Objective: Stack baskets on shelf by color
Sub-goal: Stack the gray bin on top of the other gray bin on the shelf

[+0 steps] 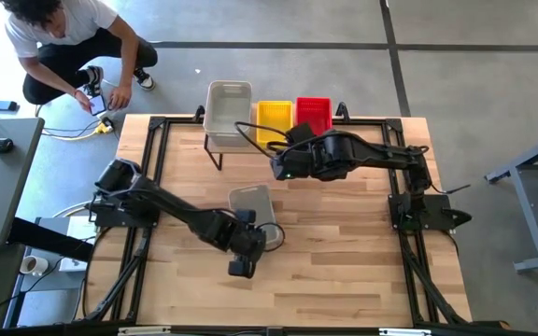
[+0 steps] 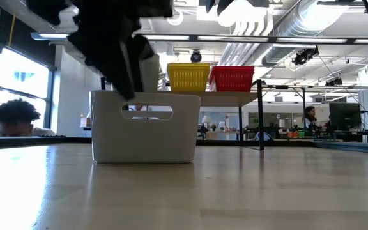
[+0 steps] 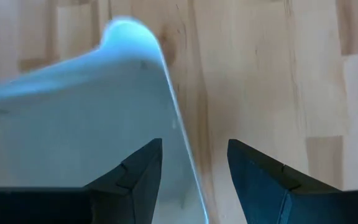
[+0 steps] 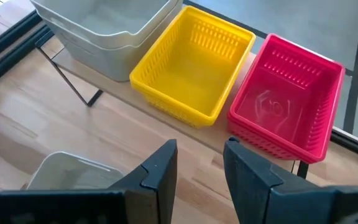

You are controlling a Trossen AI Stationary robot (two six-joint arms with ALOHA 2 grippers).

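L pincer sits low over the wooden surface, fingers apart and straddling one wall of a loose grey basket: one finger inside the basket, the other outside over bare wood. Rim runs between them, not clamped as far as the wrist view shows. In the low view that grey basket stands upright on the surface w/ the dark L arm coming down onto its top edge.

R pincer hangs above the surface just in front of the shelf, fingers apart, nothing between them. Past its tips the R wrist view shows the shelf's row: stacked grey baskets, then a yellow basket, then a red basket, side by side and touching or nearly so. How many are nested in yellow and red I can't tell. Corner of the loose grey basket shows nearer in the same view.

From above: grey stack at the shelf's L end, yellow mid, red at R end, partly under the R arm.

Beyond the surface's far L corner a person crouches on the floor w/ a phone in hand.
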